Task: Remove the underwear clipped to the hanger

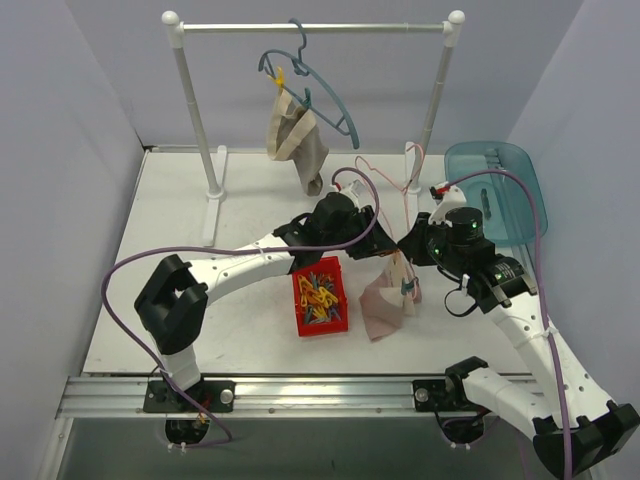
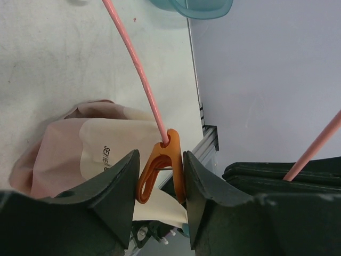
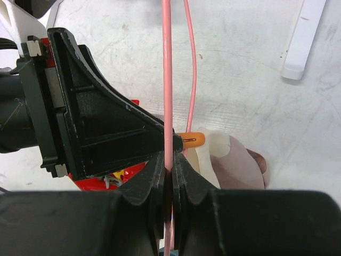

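Nearest us on the table [image 1: 150,330], a red bin [image 1: 322,329] of coloured clips sits just left of the underwear [image 1: 383,305], a pale pink-and-cream piece hanging in the air between the two arms. A teal clip [image 1: 407,289] shows at its right edge.

Just above the cloth, we see both arms meeting at the pink hanger [image 3: 167,80], a thin wire one held up off the table. The right gripper [image 3: 168,165] is clamped tight on the wire, its fingers pressed together with the pink rod running straight between them. In the left wrist view, the left gripper [image 2: 161,160] straddles an orange clip [image 2: 152,178] that bites the hanger wire, one finger against each side of it. The underwear hangs below this clip, over the table, with printed lettering on its cream panel too cut off to read.

Farther back on the right, a translucent teal tray [image 1: 510,190] rests near the table's far corner. At the far edge stands a white rack [image 1: 310,27], and from its bar hangs a teal hanger [image 1: 325,95], tilted down to the right, carrying a beige garment [image 1: 297,135] fastened near the top by a yellow clip [image 1: 280,72].
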Tool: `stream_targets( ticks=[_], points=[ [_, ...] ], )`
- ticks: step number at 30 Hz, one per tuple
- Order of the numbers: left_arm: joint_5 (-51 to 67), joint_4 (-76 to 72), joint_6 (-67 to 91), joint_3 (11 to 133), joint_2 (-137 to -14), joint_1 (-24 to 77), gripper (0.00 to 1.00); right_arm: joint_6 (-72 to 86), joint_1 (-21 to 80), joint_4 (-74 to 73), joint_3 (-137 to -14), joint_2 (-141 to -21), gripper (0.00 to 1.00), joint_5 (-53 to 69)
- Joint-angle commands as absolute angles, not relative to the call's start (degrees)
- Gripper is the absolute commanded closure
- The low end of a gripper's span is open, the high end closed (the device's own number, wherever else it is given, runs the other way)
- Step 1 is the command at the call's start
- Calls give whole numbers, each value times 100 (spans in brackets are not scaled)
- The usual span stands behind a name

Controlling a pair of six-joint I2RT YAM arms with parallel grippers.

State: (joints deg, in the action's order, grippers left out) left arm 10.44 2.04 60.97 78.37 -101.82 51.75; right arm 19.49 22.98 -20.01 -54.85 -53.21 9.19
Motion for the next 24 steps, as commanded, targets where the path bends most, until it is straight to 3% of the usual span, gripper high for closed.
stream_targets(
  ticks=[1,5,11,24],
  points=[
    [1301,-211,6021,7770,-10037,5150,55,1925,2338,-1679,-5757,-5300,100,747],
    [1301,-369,6099,7550,-9932,5107,62,1934,2338,-1679,-5774,-5300,100,729],
    [1336,-764,6266,7243,-9747,4966,97,1916,2338,-1679,-5766,-5291,100,694],
    [1924,-1168,6319,6760,-9132,4773,97,1916,2338,-1696,-5704,-5546,100,175]
  ],
)
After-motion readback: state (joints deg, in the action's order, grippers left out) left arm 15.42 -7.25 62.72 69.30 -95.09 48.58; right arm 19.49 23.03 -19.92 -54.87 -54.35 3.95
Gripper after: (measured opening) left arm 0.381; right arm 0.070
